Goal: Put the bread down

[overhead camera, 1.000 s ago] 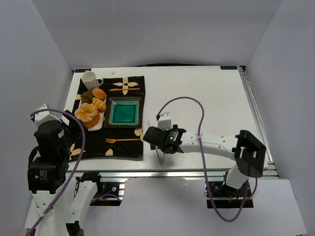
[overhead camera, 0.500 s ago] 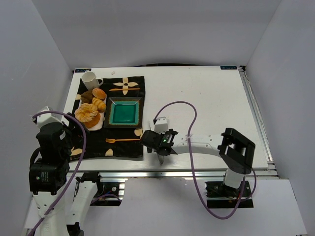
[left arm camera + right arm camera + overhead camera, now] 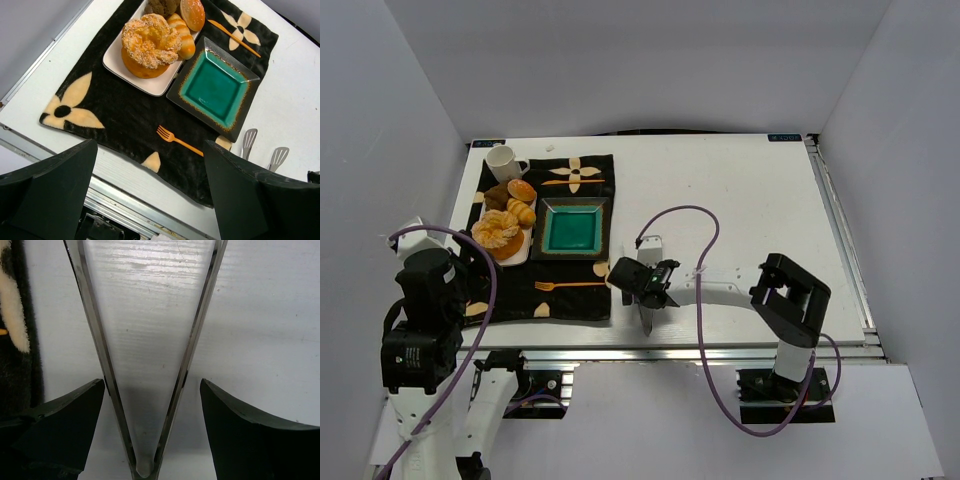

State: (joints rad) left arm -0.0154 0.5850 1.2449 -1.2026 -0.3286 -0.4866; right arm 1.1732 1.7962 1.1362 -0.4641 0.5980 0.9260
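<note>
The bread (image 3: 498,232) is the large tan swirl-topped bun on a white plate (image 3: 527,250) at the left of the black mat; it also shows in the left wrist view (image 3: 149,44). My right gripper (image 3: 641,283) is open and low over the table. Its jaws stand on either side of a pair of metal tongs (image 3: 95,335), apart from both arms. The tongs' handle end (image 3: 647,320) points to the near edge. My left gripper (image 3: 150,175) is open and empty, raised over the mat's near left corner (image 3: 435,280).
A teal square plate (image 3: 572,228) sits beside the white plate. A croissant (image 3: 522,211), a dark roll (image 3: 498,196) and a small bun (image 3: 521,189) share the white plate. A mug (image 3: 503,162), an orange fork (image 3: 565,286) and knife (image 3: 570,182) lie on the mat.
My right gripper has come down around the tongs. The left arm has barely moved.
</note>
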